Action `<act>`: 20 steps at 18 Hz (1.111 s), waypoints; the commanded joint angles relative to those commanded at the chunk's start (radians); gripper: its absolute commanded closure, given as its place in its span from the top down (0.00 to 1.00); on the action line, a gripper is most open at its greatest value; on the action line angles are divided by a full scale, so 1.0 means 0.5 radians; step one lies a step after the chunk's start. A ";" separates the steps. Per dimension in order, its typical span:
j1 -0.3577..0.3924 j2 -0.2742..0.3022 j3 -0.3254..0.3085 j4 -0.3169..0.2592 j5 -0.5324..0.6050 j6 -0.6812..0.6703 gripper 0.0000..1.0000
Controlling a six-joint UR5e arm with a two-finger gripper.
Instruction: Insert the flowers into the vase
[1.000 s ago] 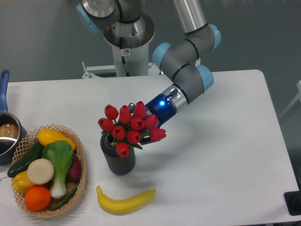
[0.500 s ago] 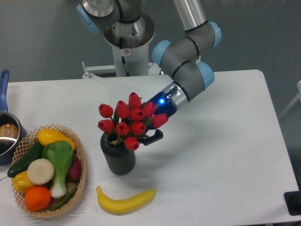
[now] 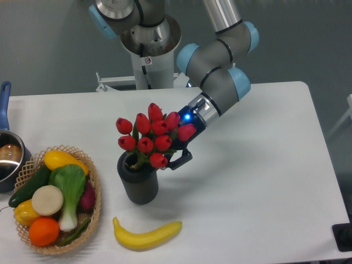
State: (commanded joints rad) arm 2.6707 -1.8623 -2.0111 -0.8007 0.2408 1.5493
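One claw, one bunch, stems at the vase mouth

Claw (image 3: 175, 155) sits behind the flowers (image 3: 153, 136), apparently clamped on the stems, though buds hide the contact. Bunch tilts over the vase (image 3: 138, 183), toward the claw, beside the basket (image 3: 94, 187). Likely light, soft-leaved and top-heavy: grip low on the bundled stems, never the buds.

White surface (image 3: 264, 192) with rounded corners, evenly lit. Plain grey-blue wall (image 3: 49, 49) behind. Soft, faint shadows, no glare spots.
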 joint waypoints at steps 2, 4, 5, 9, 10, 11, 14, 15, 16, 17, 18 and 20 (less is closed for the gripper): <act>-0.003 0.034 0.003 0.000 0.131 -0.006 0.71; -0.006 0.052 0.003 -0.006 0.218 -0.021 0.72; -0.009 0.052 0.015 -0.003 0.227 -0.021 0.73; -0.015 0.040 0.086 -0.003 0.291 -0.028 0.79; -0.040 0.043 0.095 -0.003 0.352 -0.028 0.79; -0.064 0.046 0.104 -0.003 0.386 -0.031 0.79; -0.077 0.052 0.104 -0.003 0.402 -0.043 0.80; -0.074 0.052 0.104 0.000 0.405 -0.043 0.81; -0.074 0.055 0.104 0.000 0.402 -0.046 0.87; -0.068 0.061 0.104 0.000 0.405 -0.046 0.92; -0.064 0.092 0.098 0.000 0.408 -0.046 0.97; -0.043 0.132 0.080 -0.006 0.432 -0.046 0.99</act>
State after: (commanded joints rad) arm 2.6491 -1.7964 -1.9711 -0.8038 0.4570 1.5263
